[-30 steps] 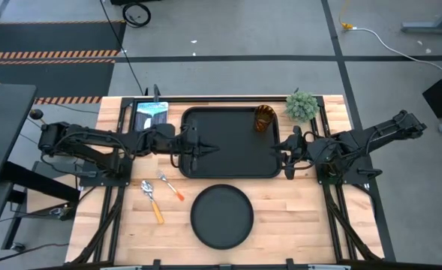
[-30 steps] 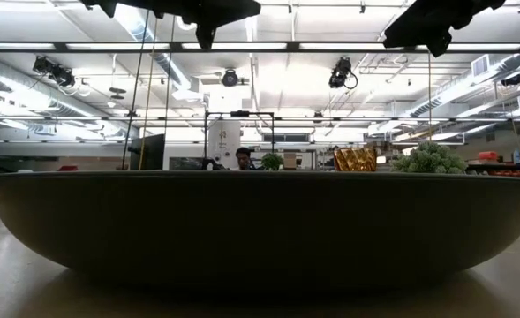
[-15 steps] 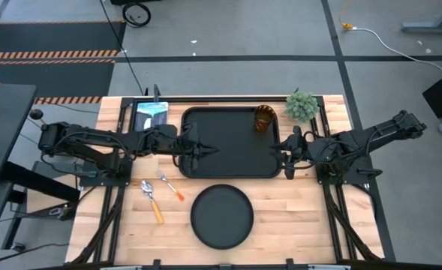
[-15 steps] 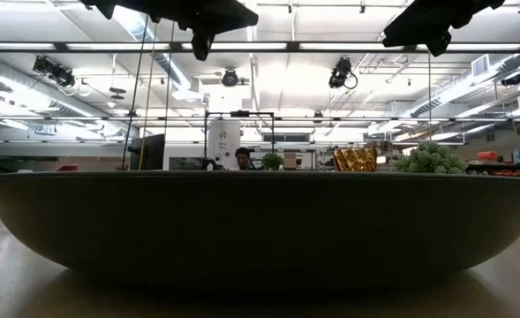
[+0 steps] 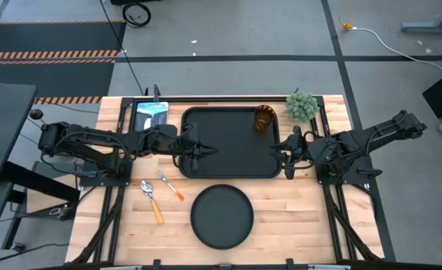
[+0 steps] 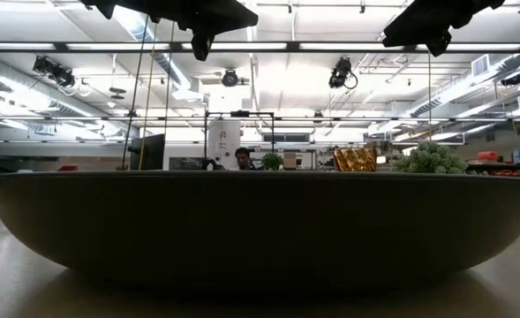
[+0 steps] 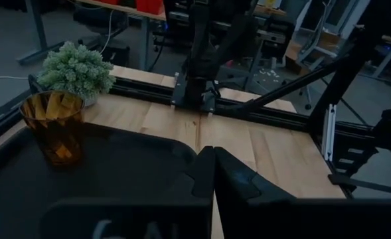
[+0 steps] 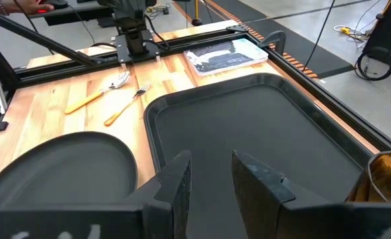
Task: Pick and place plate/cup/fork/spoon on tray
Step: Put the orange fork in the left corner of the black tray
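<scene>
Plate (image 5: 221, 216) on counter (image 5: 296, 217), lower centre of frame, just below tray (image 5: 228, 161). Spoon (image 5: 151, 199) and fork (image 5: 169, 186) lower left, off tray. Left tool (image 5: 202, 148) over tray's left edge, fingers pressed together, empty. Right tool (image 5: 287, 154) at tray's right edge, narrow gap, empty. Cup (image 5: 263, 118) upright in tray's upper right corner.

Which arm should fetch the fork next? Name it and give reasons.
Left, probably. The fork lies on the table's left part, just in front of the left tool, with the spoon beside it. The right tool waits at the tray's far edge, farther off.
</scene>
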Robot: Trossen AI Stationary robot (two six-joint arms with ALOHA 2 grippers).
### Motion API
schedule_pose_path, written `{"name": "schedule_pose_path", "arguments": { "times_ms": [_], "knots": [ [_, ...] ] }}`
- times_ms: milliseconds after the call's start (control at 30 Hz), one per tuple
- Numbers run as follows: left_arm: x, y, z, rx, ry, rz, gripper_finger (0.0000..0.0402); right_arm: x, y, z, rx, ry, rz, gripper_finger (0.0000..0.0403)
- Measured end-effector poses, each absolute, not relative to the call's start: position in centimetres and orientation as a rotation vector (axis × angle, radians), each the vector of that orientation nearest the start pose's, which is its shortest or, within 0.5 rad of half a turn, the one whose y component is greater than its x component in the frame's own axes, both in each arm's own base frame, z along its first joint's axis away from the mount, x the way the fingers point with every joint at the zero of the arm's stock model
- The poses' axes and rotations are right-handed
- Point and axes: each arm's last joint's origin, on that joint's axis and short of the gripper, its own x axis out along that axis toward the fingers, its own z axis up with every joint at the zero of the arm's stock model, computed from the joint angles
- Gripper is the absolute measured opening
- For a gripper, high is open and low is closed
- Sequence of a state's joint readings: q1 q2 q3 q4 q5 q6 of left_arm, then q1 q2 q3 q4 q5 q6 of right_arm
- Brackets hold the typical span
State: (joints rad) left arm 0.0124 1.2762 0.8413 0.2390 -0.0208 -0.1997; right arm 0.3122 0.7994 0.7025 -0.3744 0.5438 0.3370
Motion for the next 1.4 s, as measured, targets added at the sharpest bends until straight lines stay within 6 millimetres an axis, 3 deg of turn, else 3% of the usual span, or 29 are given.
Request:
{"name": "schedule_pose_path", "arguments": {
  "times_ms": [767, 1067, 1400],
  "knots": [
    [28.6, 0.4, 28.8, -0.170, 0.196, 0.050, 0.0011, 16.5, 3.7, 28.7, 0.135, 0.385, -0.296, 0.0116],
    [28.0, 0.4, 26.9, -0.161, 0.400, 0.066, 0.0011, 16.5, 3.7, 28.7, 0.135, 0.385, -0.296, 0.0116],
    [28.0, 0.4, 26.9, -0.165, 0.407, 0.067, 0.0011, 16.5, 3.7, 28.7, 0.135, 0.385, -0.296, 0.0116]
  ]
}}
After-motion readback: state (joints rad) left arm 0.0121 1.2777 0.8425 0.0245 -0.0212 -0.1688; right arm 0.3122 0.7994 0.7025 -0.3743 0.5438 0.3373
